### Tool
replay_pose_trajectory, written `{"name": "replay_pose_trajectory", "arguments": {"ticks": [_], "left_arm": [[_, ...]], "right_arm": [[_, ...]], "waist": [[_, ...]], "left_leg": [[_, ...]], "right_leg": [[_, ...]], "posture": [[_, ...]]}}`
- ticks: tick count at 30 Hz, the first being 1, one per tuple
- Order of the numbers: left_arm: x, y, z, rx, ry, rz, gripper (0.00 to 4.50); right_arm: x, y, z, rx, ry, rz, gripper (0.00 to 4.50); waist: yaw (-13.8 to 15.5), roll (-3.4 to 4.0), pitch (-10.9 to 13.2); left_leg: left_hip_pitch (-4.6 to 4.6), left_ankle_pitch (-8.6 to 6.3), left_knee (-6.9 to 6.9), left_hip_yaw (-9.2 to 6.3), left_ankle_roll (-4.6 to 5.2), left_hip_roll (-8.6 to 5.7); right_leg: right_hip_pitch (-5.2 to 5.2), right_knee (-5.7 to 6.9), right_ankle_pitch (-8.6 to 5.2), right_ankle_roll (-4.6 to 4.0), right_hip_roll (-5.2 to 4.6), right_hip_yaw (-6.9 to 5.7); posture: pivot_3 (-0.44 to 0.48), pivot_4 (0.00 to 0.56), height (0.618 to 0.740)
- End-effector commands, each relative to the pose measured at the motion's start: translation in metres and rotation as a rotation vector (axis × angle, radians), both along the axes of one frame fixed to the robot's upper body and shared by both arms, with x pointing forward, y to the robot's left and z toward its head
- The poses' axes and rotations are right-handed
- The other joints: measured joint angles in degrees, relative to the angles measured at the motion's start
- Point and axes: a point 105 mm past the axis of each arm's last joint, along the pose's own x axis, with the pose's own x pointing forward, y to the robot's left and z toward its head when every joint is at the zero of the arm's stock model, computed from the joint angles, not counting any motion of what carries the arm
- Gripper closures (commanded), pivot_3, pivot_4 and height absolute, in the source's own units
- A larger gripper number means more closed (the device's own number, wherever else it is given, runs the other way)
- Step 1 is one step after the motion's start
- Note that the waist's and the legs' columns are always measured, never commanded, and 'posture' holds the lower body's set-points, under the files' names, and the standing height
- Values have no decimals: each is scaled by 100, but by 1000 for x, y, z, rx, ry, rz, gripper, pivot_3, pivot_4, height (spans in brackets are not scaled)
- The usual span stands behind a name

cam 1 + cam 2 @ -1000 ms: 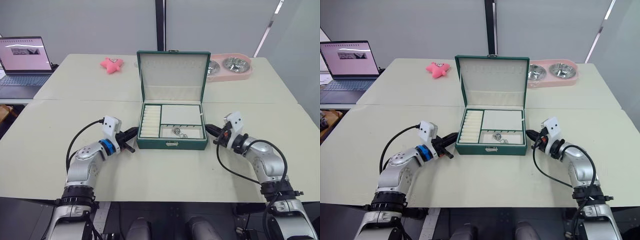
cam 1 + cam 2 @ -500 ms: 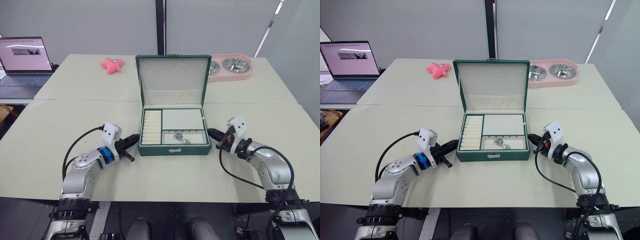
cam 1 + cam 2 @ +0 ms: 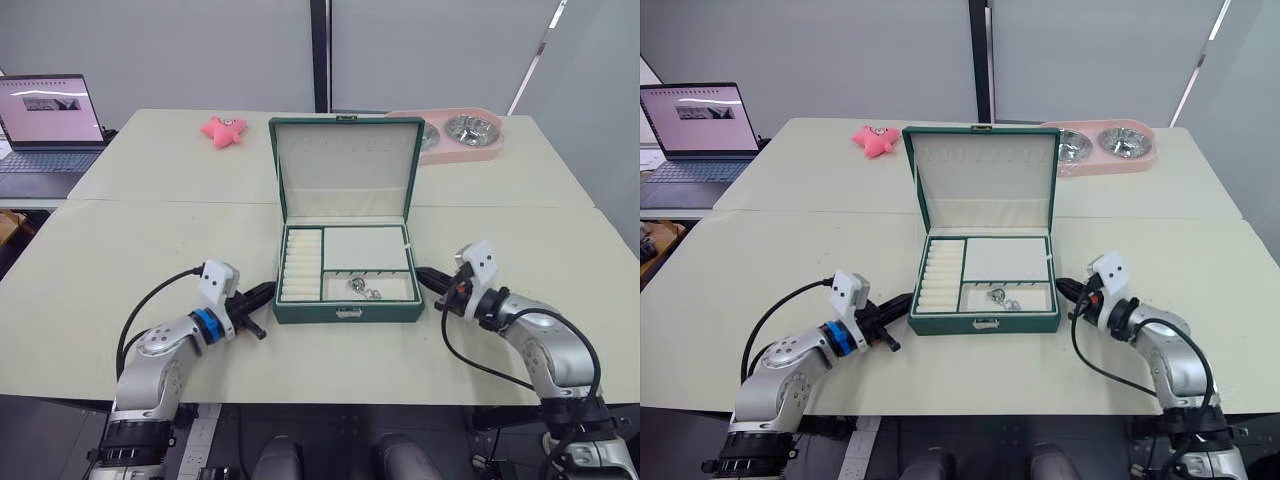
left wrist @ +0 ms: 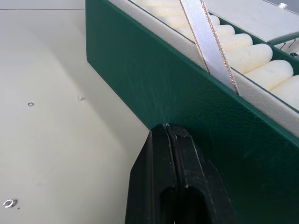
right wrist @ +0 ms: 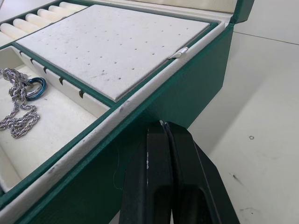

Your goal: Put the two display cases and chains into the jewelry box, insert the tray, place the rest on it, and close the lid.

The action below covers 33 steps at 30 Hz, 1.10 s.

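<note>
Pressing box [image 3: 347, 312] sides w/ both closed claws, L [image 4: 166, 127], R [image 5: 162, 124], lid [image 3: 347, 168] up

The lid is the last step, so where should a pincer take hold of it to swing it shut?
Probably the lid's free top edge, at the middle, reached from behind and above. It stands upright on a rear hinge, so that edge is farthest from the hinge and should pivot forward onto the jewelry box.

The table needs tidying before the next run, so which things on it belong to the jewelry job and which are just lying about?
Job:
- dark green rectangular jewelry box
- its open hinged lid
- cream-lined tray
- silvery chain
- blue ring

Lying about:
- open laptop
- pink star-shaped soft toy
- pink double pet bowl
</note>
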Motion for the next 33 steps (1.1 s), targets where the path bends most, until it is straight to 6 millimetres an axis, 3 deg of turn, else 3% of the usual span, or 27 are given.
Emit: {"name": "replay_pose_trajectory", "arguments": {"ticks": [1, 13, 18, 22, 26, 33], "left_arm": [[-12, -28, -4, -31, 15, -123, 4500], [-12, -26, -4, -28, 7, -115, 4500], [-13, -5, 8, -43, -81, -54, 4500], [-25, 28, 30, -72, -159, 4, 4500], [-45, 45, 39, -56, -181, 14, 4500], [-93, 46, 59, -67, -273, 19, 4500]], "right_arm": [[-23, 44, 3, 75, 24, 228, 4458], [-23, 41, 0, 69, 31, 209, 4458], [-17, 19, 1, 61, 14, 142, 4458], [-4, -10, 9, 39, -14, 65, 4458], [9, -24, 16, 25, -43, 34, 4458], [46, -42, 39, 7, -132, -2, 4458]], "waist": [[-3, 1, -2], [-4, 1, -3], [-9, 0, -2], [-22, -2, 1], [-20, -2, 3], [-11, -5, 10]], "left_leg": [[1, 0, 0, 0, 0, 0], [3, 0, 0, 0, 0, 1], [2, 0, 0, 0, 0, 2], [-1, 0, -2, 3, 0, 5], [-1, 0, -1, 2, 0, 5], [-1, 0, 0, 7, 0, 2]], "right_leg": [[0, 0, 0, 0, 0, 0], [2, 0, 0, 0, 3, 1], [1, 0, 0, 0, 3, 2], [-4, -1, 0, 0, 5, 4], [-4, 0, 0, 0, 5, 4], [-2, -4, 0, 0, -2, 6]], "posture": [[0, 150, 740], [0, 150, 740], [0, 150, 740], [0, 150, 740], [0, 150, 740], [0, 150, 740]]}}
